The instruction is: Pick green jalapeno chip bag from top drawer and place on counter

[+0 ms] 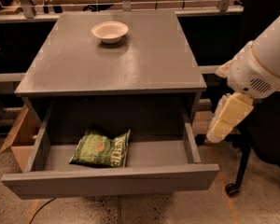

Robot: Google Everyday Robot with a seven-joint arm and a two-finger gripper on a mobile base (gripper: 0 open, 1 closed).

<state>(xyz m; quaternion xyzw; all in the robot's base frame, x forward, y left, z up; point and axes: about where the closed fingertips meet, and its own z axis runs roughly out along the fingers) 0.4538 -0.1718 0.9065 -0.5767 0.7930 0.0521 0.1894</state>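
Observation:
The green jalapeno chip bag (pixel 101 149) lies flat inside the open top drawer (pixel 112 181), left of its middle. The drawer is pulled fully out below the counter (pixel 112 64). My gripper (pixel 227 120) hangs at the right, outside the drawer's right wall, level with the cabinet's front edge and well to the right of the bag. It holds nothing that I can see.
A small white bowl (pixel 109 31) stands at the back of the counter. A black office chair (pixel 261 139) with a wheeled base stands right behind my arm. A cardboard box (pixel 16 141) sits on the floor left of the drawer. A wooden bench runs along the back.

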